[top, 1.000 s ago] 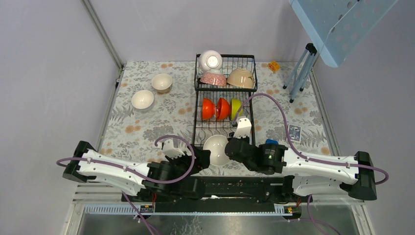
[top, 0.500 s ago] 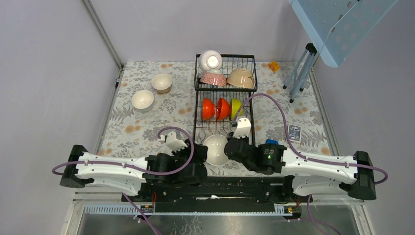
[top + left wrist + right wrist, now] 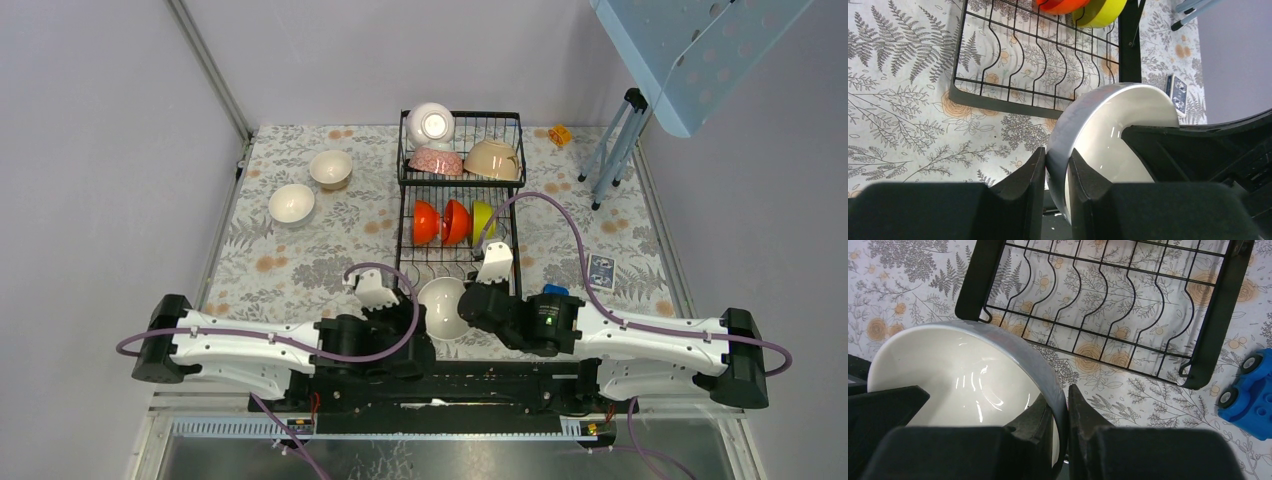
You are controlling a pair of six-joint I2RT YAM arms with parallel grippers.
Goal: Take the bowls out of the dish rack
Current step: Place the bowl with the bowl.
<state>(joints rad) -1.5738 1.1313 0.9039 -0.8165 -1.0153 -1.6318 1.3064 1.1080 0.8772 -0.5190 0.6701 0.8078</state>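
A white bowl [image 3: 441, 306] hangs between my two grippers at the near end of the dish rack [image 3: 401, 250]. My left gripper [image 3: 418, 315] is closing on its left rim [image 3: 1057, 155], one finger inside and one outside the wall of the bowl [image 3: 1108, 135]. My right gripper [image 3: 466, 304] is shut on the opposite rim [image 3: 1062, 395] of the bowl [image 3: 958, 370]. In the rack's upper basket sit a white bowl [image 3: 431, 122], a pink-patterned bowl [image 3: 436, 161] and a beige bowl [image 3: 492, 160]. Two orange-red bowls [image 3: 440, 221] and a yellow-green bowl [image 3: 483, 219] stand in the lower tray.
Two cream bowls [image 3: 330, 167] [image 3: 291, 203] rest on the floral cloth at the far left. A blue toy block [image 3: 1250, 390] lies just right of the rack's near corner, with a small card [image 3: 601, 268] beyond it. Tripod legs [image 3: 612, 150] stand at the far right.
My left gripper has moved right to the white bowl and is closing on its rim. The right gripper and the bowl have hardly moved.
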